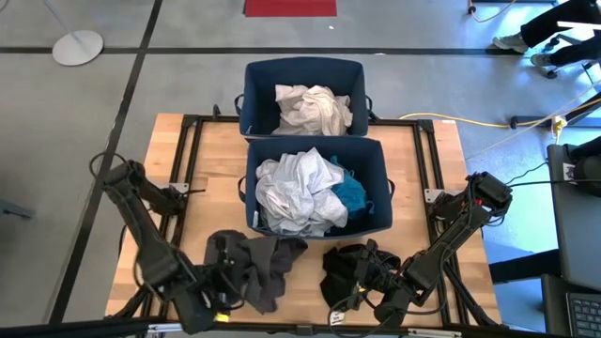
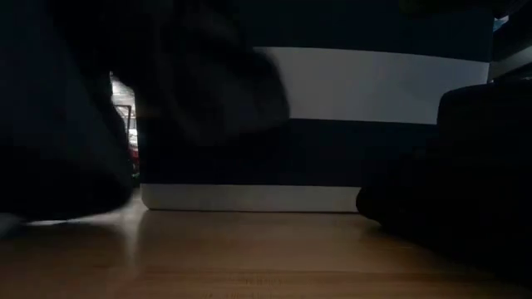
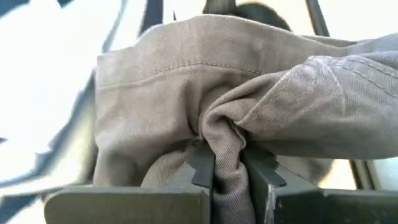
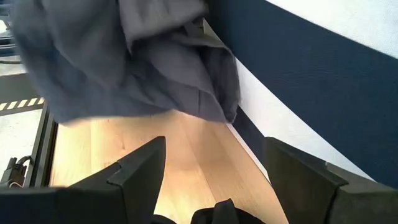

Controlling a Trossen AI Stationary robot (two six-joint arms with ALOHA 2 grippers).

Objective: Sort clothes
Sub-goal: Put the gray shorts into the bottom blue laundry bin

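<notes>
My left gripper (image 1: pixel 228 266) is near the table's front left, shut on a dark grey garment (image 1: pixel 268 268). The garment also shows in the left wrist view (image 3: pixel 186 93) and in the right wrist view (image 4: pixel 124 56). My right gripper (image 1: pixel 366 279) is open near the front right, beside a black garment (image 1: pixel 346 270) that lies bunched on the table. A bit of black cloth (image 4: pixel 217 214) shows low between its spread fingers; I cannot tell whether they touch it. White, cream and teal clothes lie in two navy bins. My left gripper pinches a bunched fold of the dark grey garment (image 3: pixel 225 134) between its two fingers (image 3: pixel 202 165), with several layers gathered together. The fingers come from the table's left side. The cloth drapes over and beyond the fingertips, and its lower edge (image 4: pixel 205 115) hangs above the wood.
The near navy bin (image 1: pixel 376 155) holds white and teal clothes (image 1: pixel 300 188). The far navy bin (image 1: pixel 258 80) holds white or cream clothes (image 1: pixel 315 108). The near bin's wall (image 4: pixel 298 74) stands close to both grippers. Bare wood (image 1: pixel 207 178) lies left of the bins.
</notes>
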